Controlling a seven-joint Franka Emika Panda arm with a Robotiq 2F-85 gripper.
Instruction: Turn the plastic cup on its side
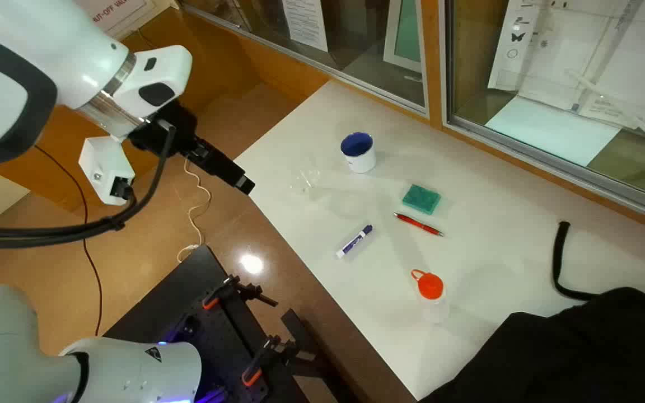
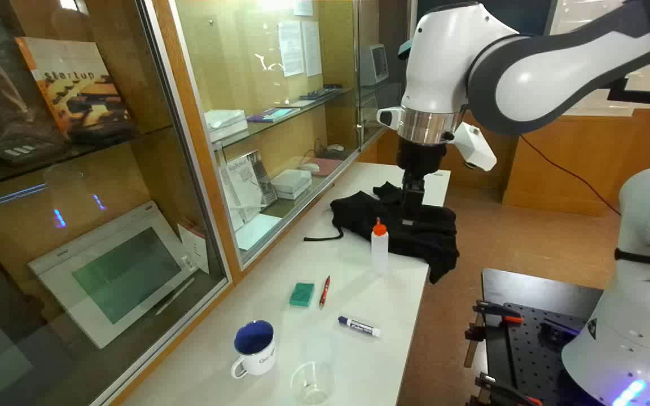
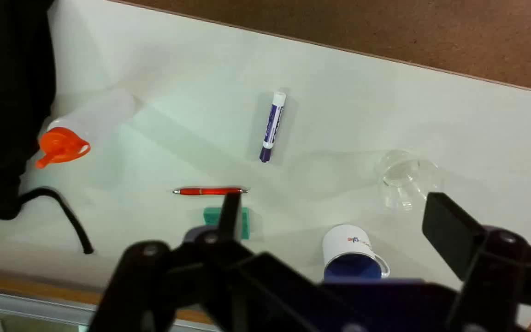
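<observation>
The clear plastic cup (image 1: 305, 181) appears to stand upright on the white table; its outline is faint. It also shows at the bottom of an exterior view (image 2: 312, 386) and at the right of the wrist view (image 3: 406, 180). My gripper (image 3: 333, 207) is open and empty, high above the table. In the wrist view the cup lies just beyond the right fingertip, apart from it. The gripper also shows in both exterior views, off the table's edge in one picture (image 1: 245, 184) and in front of the black cloth in the other picture (image 2: 411, 214).
A white mug (image 1: 361, 159), blue inside, stands near the cup. A green sponge (image 1: 421, 199), a red pen (image 1: 419, 224) and a purple marker (image 1: 354, 241) lie on the table. A bottle with an orange cap (image 1: 430, 286) stands by black cloth (image 1: 580, 347). Glass cabinets border the table (image 1: 501, 257).
</observation>
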